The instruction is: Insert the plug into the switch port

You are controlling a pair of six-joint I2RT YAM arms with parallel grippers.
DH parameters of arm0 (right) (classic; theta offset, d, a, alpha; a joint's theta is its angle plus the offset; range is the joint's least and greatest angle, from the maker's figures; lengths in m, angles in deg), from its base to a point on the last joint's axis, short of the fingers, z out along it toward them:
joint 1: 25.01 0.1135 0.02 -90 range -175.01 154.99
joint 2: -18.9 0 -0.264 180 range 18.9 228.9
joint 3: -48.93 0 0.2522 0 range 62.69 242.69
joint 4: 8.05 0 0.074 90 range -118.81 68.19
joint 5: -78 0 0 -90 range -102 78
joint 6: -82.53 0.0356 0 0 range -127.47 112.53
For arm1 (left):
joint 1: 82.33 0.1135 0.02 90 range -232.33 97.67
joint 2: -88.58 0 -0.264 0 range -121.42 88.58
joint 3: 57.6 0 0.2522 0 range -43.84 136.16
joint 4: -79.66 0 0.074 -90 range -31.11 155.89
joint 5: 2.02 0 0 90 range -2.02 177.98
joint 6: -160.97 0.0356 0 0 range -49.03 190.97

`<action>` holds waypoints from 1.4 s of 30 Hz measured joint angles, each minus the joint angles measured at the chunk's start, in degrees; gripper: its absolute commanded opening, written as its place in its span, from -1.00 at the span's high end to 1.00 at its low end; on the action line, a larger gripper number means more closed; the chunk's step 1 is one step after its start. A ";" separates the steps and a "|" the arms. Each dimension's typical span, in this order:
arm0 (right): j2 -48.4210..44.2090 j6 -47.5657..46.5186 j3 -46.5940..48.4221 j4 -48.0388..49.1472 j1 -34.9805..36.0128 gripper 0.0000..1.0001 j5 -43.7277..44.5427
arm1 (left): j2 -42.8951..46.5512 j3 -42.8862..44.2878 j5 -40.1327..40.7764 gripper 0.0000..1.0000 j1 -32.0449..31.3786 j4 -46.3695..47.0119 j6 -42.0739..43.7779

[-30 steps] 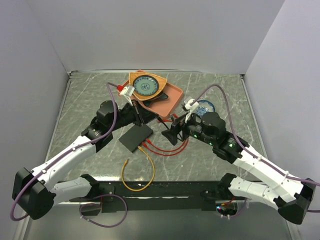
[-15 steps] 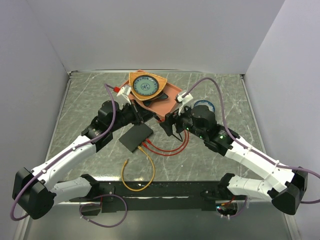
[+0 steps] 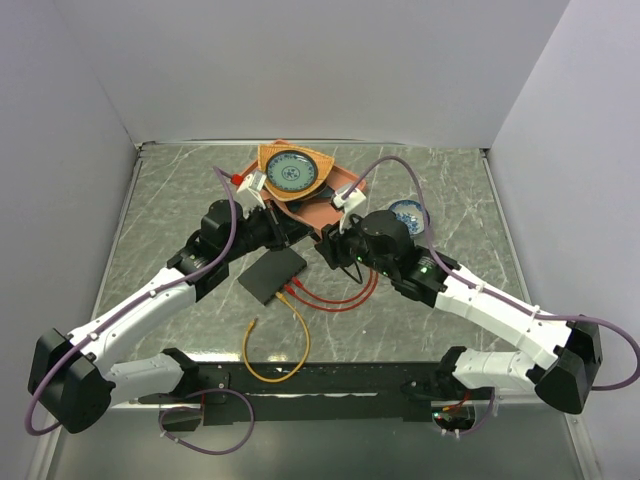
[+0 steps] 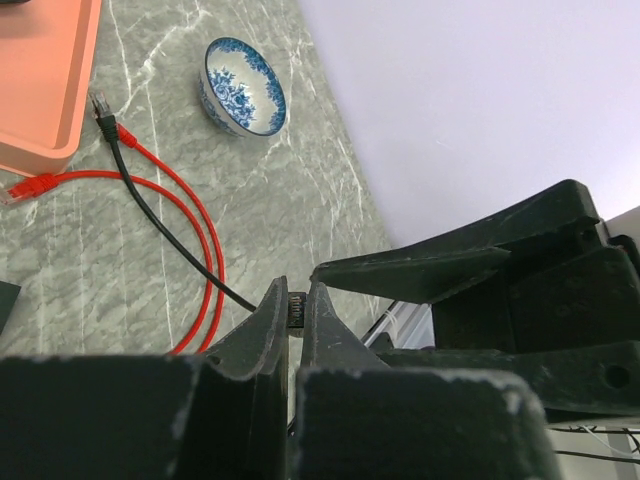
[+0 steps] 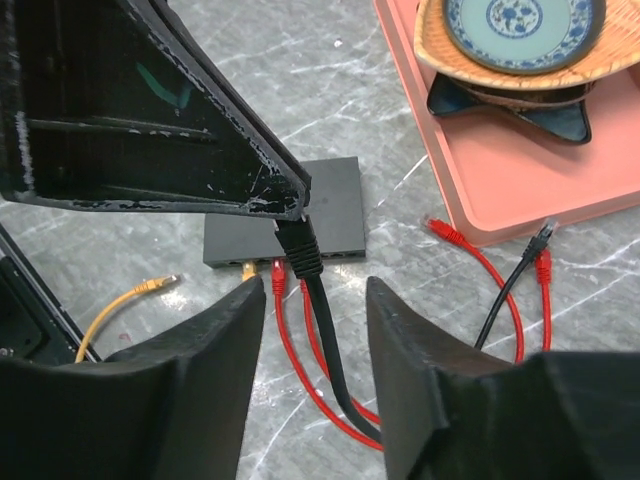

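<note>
- My left end effector (image 4: 295,306) is pinched tight on the black plug (image 5: 297,243). The plug sits at its fingertips, with the black cable (image 5: 330,340) trailing down from it.
- My right end effector (image 5: 315,292) is about half spread. Its two fingers sit either side of that black cable, and a gap shows on each side, so it grips nothing.
- The black network switch (image 5: 335,210) lies flat on the grey marbled desk (image 3: 170,190), near the middle and just in front of the two end effectors.
- The switch ports (image 5: 320,256) run along the edge facing the arm bases. A yellow plug (image 5: 247,268) and two red plugs (image 5: 278,272) are already seated there.
- In the right wrist view the black plug hangs over that port edge. I cannot tell whether it touches the switch.
- The black cable's far end (image 5: 545,235) lies loose on the desk beside the orange tray (image 5: 480,190).
- The tray holds stacked dishes (image 5: 520,30).
- A blue-and-white bowl (image 4: 245,85) stands on the desk to the right of the tray.
- Two red cables (image 3: 345,298) and a yellow cable (image 3: 275,350) loop across the desk near the switch.
</note>
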 measured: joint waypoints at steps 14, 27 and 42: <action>2.16 -0.57 1.40 -0.13 0.66 0.38 1.95 | -0.37 0.00 -0.07 0.98 0.04 0.17 0.17; 4.09 -0.59 1.68 0.22 0.76 0.44 1.90 | -1.09 0.00 -0.20 0.98 0.04 0.07 0.42; 5.29 -1.84 2.16 0.42 1.11 1.00 2.14 | -1.29 0.28 0.02 0.77 0.33 -0.20 1.42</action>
